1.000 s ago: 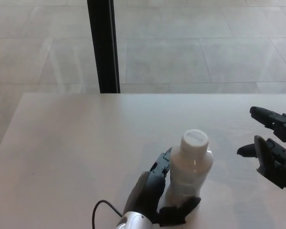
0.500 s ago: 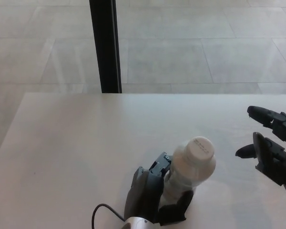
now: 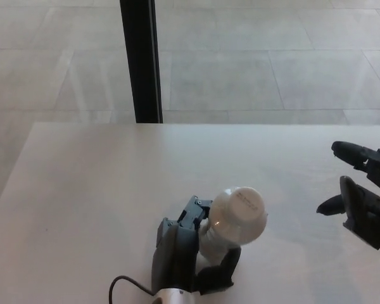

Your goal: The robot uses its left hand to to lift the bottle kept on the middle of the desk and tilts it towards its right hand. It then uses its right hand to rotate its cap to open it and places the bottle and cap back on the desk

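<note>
Gripping the white bottle (image 3: 231, 221) low at the near edge, the left hand (image 3: 187, 256) has thumb and fingers clamped around its body, a black cable (image 3: 123, 283) trailing from the wrist. The bottle is tipped hard over, its white cap (image 3: 244, 204) pointing up toward the camera and slightly toward the robot's right. Over at the right edge, the right hand (image 3: 362, 190) hangs above the pale bench (image 3: 101, 183) with fingers spread apart, holding nothing, well clear of the bottle. Beyond the bench's far edge, a black post (image 3: 140, 60) stands upright against the light tiled floor (image 3: 272, 57).
</note>
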`<state>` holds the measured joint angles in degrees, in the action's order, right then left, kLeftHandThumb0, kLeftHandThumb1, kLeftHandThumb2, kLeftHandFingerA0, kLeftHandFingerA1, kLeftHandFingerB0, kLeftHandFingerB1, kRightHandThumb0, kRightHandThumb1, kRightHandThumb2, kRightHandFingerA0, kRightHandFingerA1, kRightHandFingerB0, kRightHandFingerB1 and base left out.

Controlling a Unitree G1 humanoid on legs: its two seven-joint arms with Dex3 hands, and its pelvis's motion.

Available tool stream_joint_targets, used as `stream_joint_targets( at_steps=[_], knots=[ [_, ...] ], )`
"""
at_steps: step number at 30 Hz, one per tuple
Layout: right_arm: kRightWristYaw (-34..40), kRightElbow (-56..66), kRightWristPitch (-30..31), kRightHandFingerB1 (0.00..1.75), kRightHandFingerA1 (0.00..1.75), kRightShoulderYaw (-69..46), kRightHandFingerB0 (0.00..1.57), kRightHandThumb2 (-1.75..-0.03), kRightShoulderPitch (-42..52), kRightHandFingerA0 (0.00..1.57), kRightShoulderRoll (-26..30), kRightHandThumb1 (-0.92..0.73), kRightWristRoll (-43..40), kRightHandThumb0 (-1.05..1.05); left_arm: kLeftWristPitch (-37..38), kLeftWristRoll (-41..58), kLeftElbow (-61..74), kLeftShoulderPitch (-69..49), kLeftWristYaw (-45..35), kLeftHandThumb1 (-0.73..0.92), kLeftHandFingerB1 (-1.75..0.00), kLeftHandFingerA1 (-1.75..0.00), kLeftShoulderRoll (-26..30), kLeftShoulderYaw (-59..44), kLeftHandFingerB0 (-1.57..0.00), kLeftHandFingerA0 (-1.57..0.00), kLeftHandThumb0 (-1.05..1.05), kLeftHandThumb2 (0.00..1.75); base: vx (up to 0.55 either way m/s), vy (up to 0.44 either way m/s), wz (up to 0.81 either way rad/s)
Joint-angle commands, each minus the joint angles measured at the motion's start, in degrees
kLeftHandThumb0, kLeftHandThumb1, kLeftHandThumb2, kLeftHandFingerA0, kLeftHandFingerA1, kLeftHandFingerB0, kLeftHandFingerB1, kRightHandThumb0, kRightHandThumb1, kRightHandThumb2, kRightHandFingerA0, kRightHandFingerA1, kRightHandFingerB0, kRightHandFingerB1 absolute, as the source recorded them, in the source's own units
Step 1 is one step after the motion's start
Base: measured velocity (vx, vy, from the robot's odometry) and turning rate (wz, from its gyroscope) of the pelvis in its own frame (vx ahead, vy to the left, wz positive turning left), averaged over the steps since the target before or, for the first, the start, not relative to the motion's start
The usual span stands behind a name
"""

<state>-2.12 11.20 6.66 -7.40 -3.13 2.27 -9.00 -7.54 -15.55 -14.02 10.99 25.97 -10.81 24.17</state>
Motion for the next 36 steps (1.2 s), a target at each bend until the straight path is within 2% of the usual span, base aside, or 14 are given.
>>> stream_joint_targets(
  at_steps=[1,12,13,14,16,17,18,19,21,22,32,34,35,36],
  knots=[
    [-2.5,3.5,-0.9,0.49,1.18,2.7,0.55,-0.59,3.4,0.88,2.2,-0.62,2.1,-0.69,-10.0,-1.0,5.2,3.5,-5.0,0.59,-1.54,-1.75,0.3,-2.5,-0.99,-1.18,0.11,1.47,0.0,0.0,0.0],
    [-3.7,8.1,-1.8,0.47,1.04,13.1,0.51,-0.58,4.6,0.88,6.5,-0.57,11.6,-0.71,-28.7,-6.6,12.6,8.6,-18.3,0.6,-1.48,-1.75,13.4,-0.7,-0.75,-0.91,0.16,1.05,0.0,0.0,0.0],
    [-3.5,8.5,-2.0,0.57,1.04,14.3,0.46,-0.87,4.4,0.89,6.8,-0.45,13.0,-0.73,-30.5,-6.7,12.9,9.0,-18.8,0.61,-1.47,-1.75,14.0,-0.7,-0.73,-0.9,0.14,1.02,0.0,0.0,0.0],
    [-3.3,9.0,-2.0,0.57,1.04,15.4,0.46,-0.87,4.2,0.89,7.0,-0.45,14.3,-0.73,-32.1,-6.7,13.0,9.4,-19.2,0.61,-1.47,-1.75,14.5,-0.8,-0.73,-0.9,0.14,1.02,0.0,0.0,0.0],
    [-3.0,9.2,-2.3,0.48,1.09,16.6,0.5,-0.58,3.7,0.83,7.7,-0.59,16.3,-0.74,-33.2,-7.2,13.1,10.0,-19.8,0.6,-1.44,-1.75,15.6,-0.1,-0.73,-0.9,0.14,1.0,0.0,0.0,0.0],
    [-2.8,10.0,-1.4,0.58,1.05,18.1,0.46,-0.87,3.0,0.86,7.3,-0.44,17.3,-0.74,-34.6,-8.2,13.9,10.6,-21.7,0.58,-1.43,-1.75,17.6,1.0,-0.71,-0.89,0.1,0.98,0.0,0.0,0.0],
    [-2.4,10.5,-0.4,0.48,1.12,19.0,0.5,-0.58,2.5,0.82,6.4,-0.57,17.1,-0.74,-37.5,-8.4,14.7,11.1,-22.7,0.56,-1.17,-1.39,18.3,1.4,-0.91,-1.2,0.11,1.02,0.0,0.0,0.0],
    [-2.1,10.6,-0.2,0.49,1.14,19.2,0.5,-0.58,2.5,0.8,6.3,-0.57,17.4,-0.74,-37.5,-8.4,14.7,11.1,-22.8,0.54,-1.16,-1.38,18.6,1.7,-0.92,-1.2,0.13,1.02,0.0,0.0,0.0],
    [-1.4,10.4,-0.7,0.5,1.16,19.9,0.47,-0.58,1.9,0.78,6.1,-0.57,18.6,-0.75,-37.0,-8.6,14.8,10.9,-22.8,0.52,-1.18,-1.38,19.4,2.1,-0.95,-1.2,0.15,1.06,0.0,0.0,0.0],
    [-1.0,10.2,-0.6,0.51,1.16,20.3,0.43,-0.58,1.4,0.76,6.0,-0.58,19.3,-0.76,-37.1,-8.5,14.7,10.9,-23.2,0.55,-1.45,-1.75,19.9,2.4,-0.79,-0.93,0.09,1.03,0.0,0.0,0.0],
    [4.4,9.0,2.4,0.58,1.21,24.2,0.22,-0.59,-3.1,0.68,4.5,-0.58,29.1,-0.82,-42.1,-8.1,14.5,11.3,-24.0,0.65,-1.35,-1.65,20.3,4.5,-0.76,-0.9,0.03,0.99,0.0,0.0,0.0],
    [6.6,7.6,2.5,0.62,1.14,25.0,0.22,-0.88,-3.3,0.76,4.6,-0.46,32.5,-0.84,-44.5,-8.1,13.6,12.8,-24.1,0.61,-1.08,-1.33,19.2,5.4,-0.84,-1.15,0.03,1.09,0.0,0.0,0.0],
    [6.7,7.4,2.4,0.62,1.14,25.2,0.22,-0.88,-3.2,0.75,4.6,-0.45,32.8,-0.84,-44.7,-8.1,13.6,12.9,-24.1,0.62,-1.1,-1.34,19.3,5.6,-0.85,-1.16,0.01,1.09,0.0,0.0,0.0],
    [6.8,7.1,2.4,0.62,1.25,25.5,0.19,-0.6,-3.1,0.68,4.9,-0.59,33.4,-0.83,-45.1,-8.2,13.7,13.3,-24.2,0.69,-1.28,-1.61,19.2,5.9,-0.72,-0.9,-0.01,0.96,0.0,0.0,0.0]
  ],
)
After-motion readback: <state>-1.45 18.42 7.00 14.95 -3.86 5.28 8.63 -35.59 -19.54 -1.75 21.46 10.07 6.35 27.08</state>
